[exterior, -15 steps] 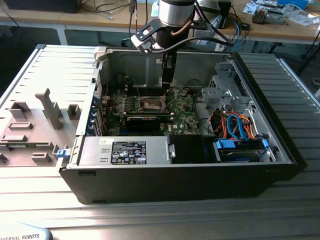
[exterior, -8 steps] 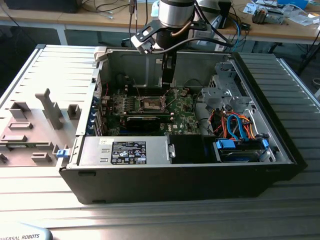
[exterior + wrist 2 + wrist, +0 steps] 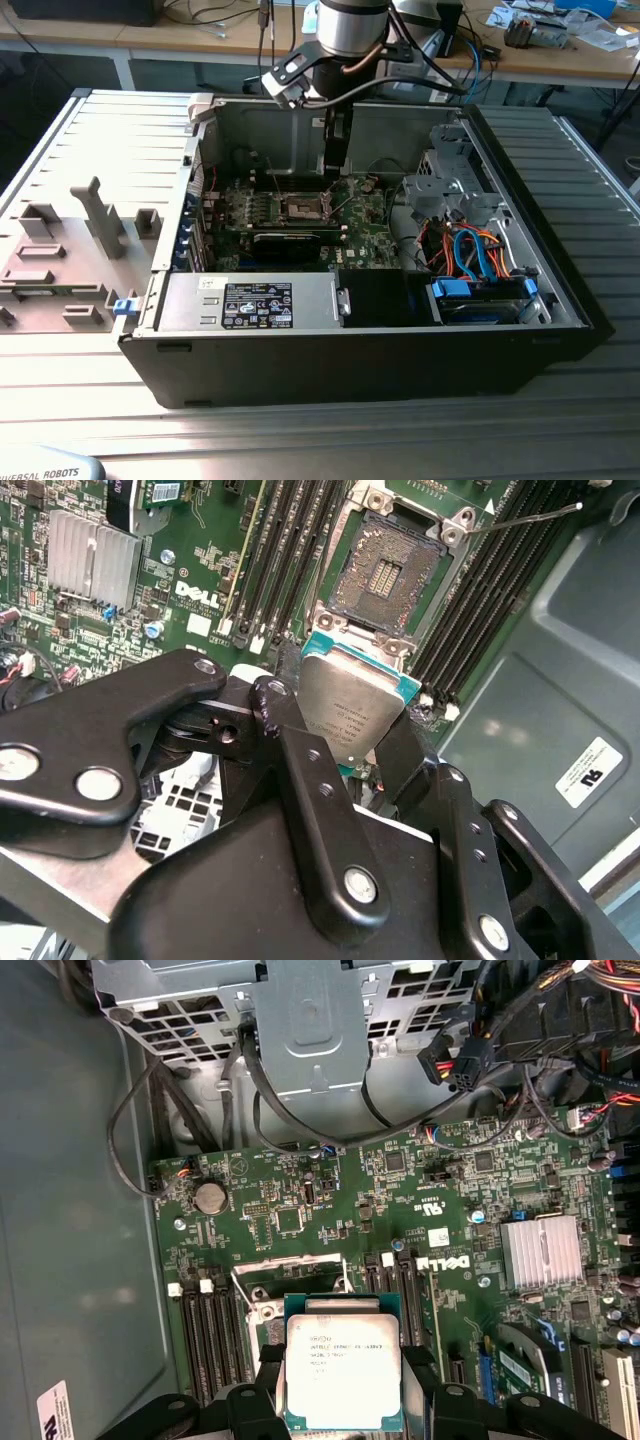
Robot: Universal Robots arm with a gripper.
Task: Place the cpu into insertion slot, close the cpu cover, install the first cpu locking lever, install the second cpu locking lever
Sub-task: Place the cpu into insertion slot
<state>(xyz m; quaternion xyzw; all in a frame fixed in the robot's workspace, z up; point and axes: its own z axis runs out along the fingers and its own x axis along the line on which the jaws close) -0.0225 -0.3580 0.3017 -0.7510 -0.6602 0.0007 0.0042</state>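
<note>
Fingers (image 3: 300, 770) pinch the cpu (image 3: 350, 705) by opposite edges; bare insertion slot (image 3: 385, 575) near.

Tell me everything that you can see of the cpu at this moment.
The cpu is a small flat square chip. It has a dull silvery metal top with faint print, set on a blue-green base. The gripper holds it by two opposite sides between black fingers. It hangs above the green motherboard, close to the open socket but not yet in it.
</note>
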